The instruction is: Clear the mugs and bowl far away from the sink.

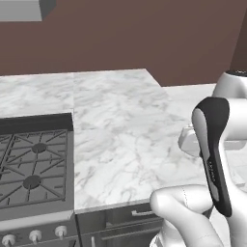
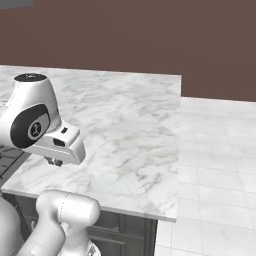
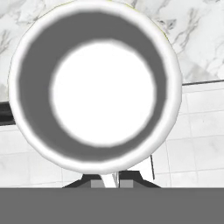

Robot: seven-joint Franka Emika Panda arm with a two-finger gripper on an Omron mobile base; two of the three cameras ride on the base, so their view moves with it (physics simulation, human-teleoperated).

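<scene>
In the hand view I look straight down into a mug [image 3: 103,94]: white rim, grey inner wall, white bottom, white handle at the near side. My gripper [image 3: 108,181] is shut on its handle and holds it above the front edge of the marble counter [image 3: 192,39]. In the right base view the gripper [image 2: 52,161] hangs under the white hand, low over the counter's front left part, and the mug is hidden there. The bowl and the sink are out of view.
A black gas stove [image 1: 34,164] with knobs is set into the counter [image 1: 120,120] on the left. The counter ends at a right edge, with pale tiled floor [image 2: 220,165] beyond it. Dark drawers [image 1: 125,224] run below, and a brown wall stands behind.
</scene>
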